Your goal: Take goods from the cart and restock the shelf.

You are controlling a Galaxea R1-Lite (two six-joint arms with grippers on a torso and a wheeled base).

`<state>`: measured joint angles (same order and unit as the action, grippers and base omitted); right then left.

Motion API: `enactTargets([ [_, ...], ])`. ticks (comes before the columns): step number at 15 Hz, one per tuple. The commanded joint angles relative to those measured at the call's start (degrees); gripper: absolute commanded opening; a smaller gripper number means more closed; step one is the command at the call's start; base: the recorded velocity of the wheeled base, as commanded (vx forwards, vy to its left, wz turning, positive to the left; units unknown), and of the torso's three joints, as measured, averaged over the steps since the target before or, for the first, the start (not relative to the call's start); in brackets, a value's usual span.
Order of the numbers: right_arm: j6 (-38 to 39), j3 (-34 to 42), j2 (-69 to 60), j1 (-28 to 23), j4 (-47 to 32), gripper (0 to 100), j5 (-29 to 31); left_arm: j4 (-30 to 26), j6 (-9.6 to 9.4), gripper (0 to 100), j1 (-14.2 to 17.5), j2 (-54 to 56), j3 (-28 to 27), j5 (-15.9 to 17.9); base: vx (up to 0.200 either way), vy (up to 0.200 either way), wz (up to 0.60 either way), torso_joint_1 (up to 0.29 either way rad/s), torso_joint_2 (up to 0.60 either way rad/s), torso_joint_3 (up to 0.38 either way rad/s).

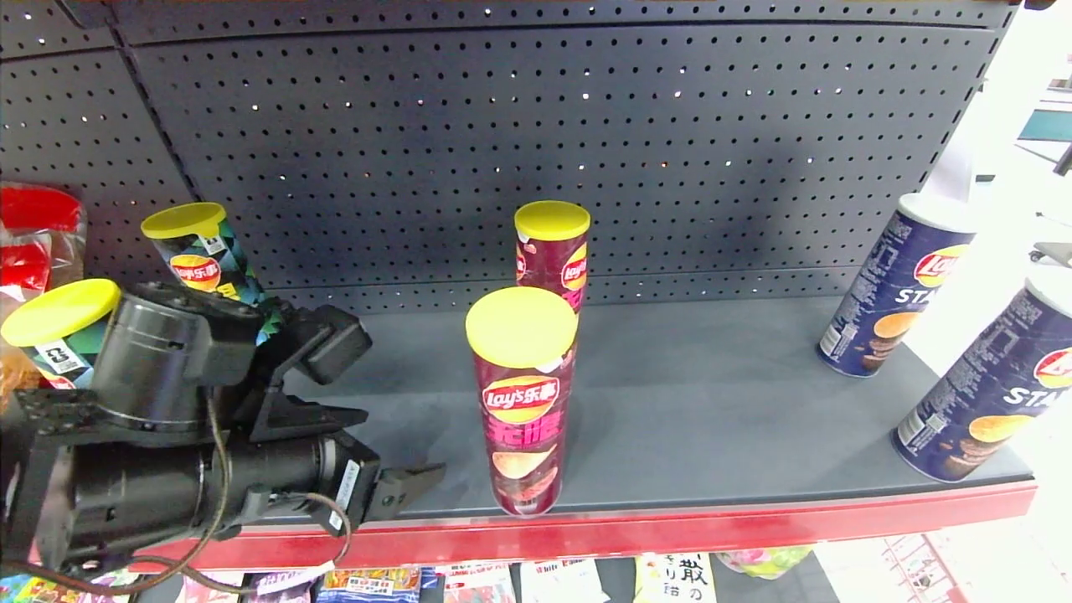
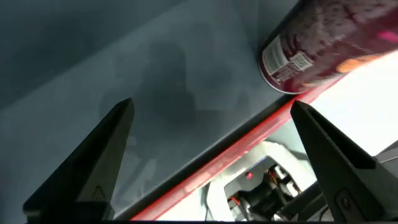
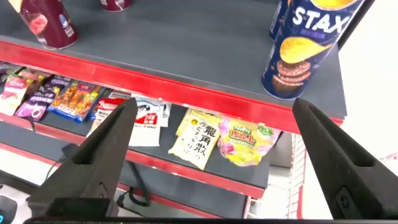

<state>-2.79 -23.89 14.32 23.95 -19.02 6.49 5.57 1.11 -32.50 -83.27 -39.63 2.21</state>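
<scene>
The shelf (image 1: 712, 402) is carrying three pairs of chip cans in front of a perforated back panel (image 1: 502, 126). All the cans are standing upright.

1. Middle of the shelf: the front magenta can (image 1: 523, 402), with a yellow lid, is standing just behind the red front edge. The rear magenta can (image 1: 553, 251) is standing directly behind it, near the back edge. The two are not touching.
2. Right end: two blue cans (image 1: 896, 285) (image 1: 980, 385) are standing one behind the other, the nearer one at the front right corner.
3. Left end: two patterned cans (image 1: 201, 251) (image 1: 59, 331) with yellow lids are standing near the back left corner, beside red bags (image 1: 33, 226).

The left gripper (image 2: 212, 106) is hovering over the front edge, to the left of the front magenta can and apart from it. Its fingers (image 2: 102, 155) are spreading wide and are gripping nothing.

The right gripper (image 3: 214, 102) is hanging out in front of the front edge, toward the right end. Its fingers (image 3: 339, 162) are spreading wide and are gripping nothing. Beyond them, snack packets (image 3: 199, 137) are lying on the lower shelf (image 3: 155, 163).
</scene>
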Motion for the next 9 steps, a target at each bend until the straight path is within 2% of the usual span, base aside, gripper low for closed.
enactTargets([
  [1,0.1,0.7,-1.3,0.0,0.0,100,0.0,-0.1,-0.05,100,-0.5,-4.3,-0.5,-1.0,0.0,0.0,0.0,0.0,0.0,0.0],
  [6,0.2,1.6,-1.7,-0.1,0.0,100,0.2,0.1,-0.05,100,-1.5,-7.2,-1.7,-1.3,0.0,0.0,0.0,0.0,0.0,0.0],
  [9,0.2,1.6,-1.7,-0.1,0.0,100,0.2,0.1,0.21,100,-1.5,-10.1,-4.9,-1.3,0.0,0.0,0.0,0.0,0.0,0.0],
])
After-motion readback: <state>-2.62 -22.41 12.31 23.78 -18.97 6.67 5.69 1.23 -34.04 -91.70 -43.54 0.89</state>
